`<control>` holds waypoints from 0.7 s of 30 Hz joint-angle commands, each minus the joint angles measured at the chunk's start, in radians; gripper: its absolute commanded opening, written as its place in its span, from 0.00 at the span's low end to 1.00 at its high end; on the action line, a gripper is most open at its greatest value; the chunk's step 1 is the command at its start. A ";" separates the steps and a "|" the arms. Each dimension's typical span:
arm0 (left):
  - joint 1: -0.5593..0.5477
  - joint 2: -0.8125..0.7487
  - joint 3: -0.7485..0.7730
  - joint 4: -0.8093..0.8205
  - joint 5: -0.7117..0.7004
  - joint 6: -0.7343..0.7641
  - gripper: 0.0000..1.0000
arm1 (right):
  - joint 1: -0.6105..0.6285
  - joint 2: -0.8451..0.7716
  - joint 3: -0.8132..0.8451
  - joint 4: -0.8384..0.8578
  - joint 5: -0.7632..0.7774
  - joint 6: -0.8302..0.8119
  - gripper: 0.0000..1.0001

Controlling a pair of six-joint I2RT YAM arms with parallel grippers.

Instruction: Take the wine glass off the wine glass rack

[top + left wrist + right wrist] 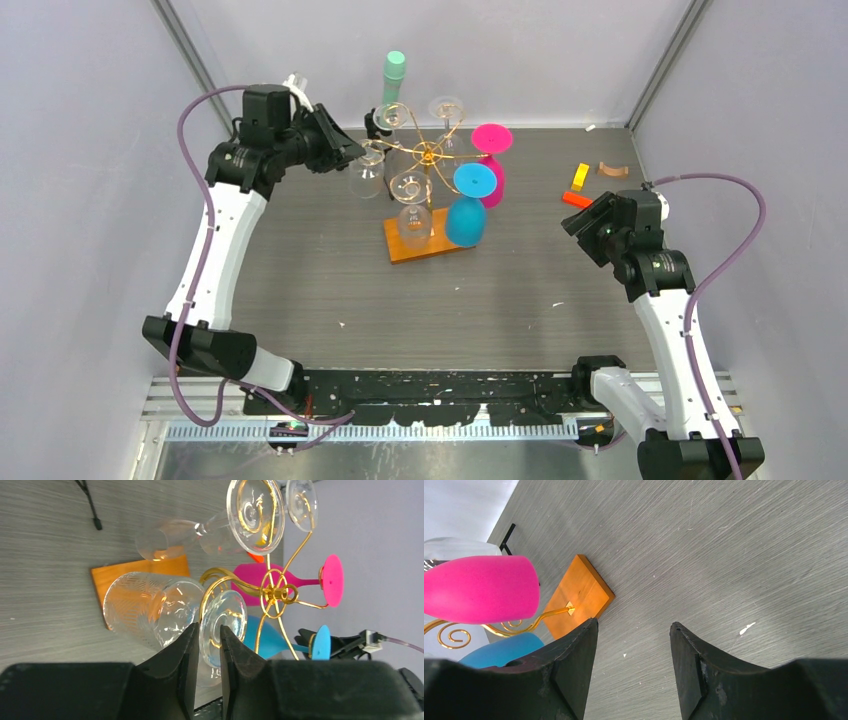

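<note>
Left gripper (210,645): the two black fingers (186,652) stand close together, slightly open at the rim of the round foot of a clear patterned wine glass (145,610). The glass hangs bowl-down on the left side of the gold wire wine glass rack (430,153), its stem inside one curled spiral arm. It is not yet off the rack.

Rack: upright on its rectangular orange-brown wooden base (432,246), toward the far middle of the grey table (300,290). A solid pink wine glass (492,140) and a solid blue wine glass (466,220) hang on the right side. Further clear glasses hang on the near and far arms.

Right gripper (634,640): fingers spread well apart, holding nothing, above bare table to the right of the rack and well apart from it. In the right wrist view the wooden base lies just beyond the left finger.

Small orange and yellow blocks (577,198) lie near the far right edge.
</note>
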 commanded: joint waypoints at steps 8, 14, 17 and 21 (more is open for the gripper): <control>0.008 0.000 0.047 -0.083 -0.041 0.111 0.02 | 0.000 0.002 0.000 0.040 0.019 -0.018 0.60; 0.008 -0.011 0.018 -0.002 0.025 0.043 0.00 | 0.000 -0.001 0.002 0.040 0.018 -0.017 0.60; 0.008 -0.015 0.014 -0.006 0.019 0.032 0.13 | -0.001 -0.003 0.003 0.040 0.017 -0.015 0.60; 0.009 -0.035 -0.009 -0.006 -0.013 0.022 0.31 | 0.000 -0.003 0.002 0.040 0.015 -0.017 0.60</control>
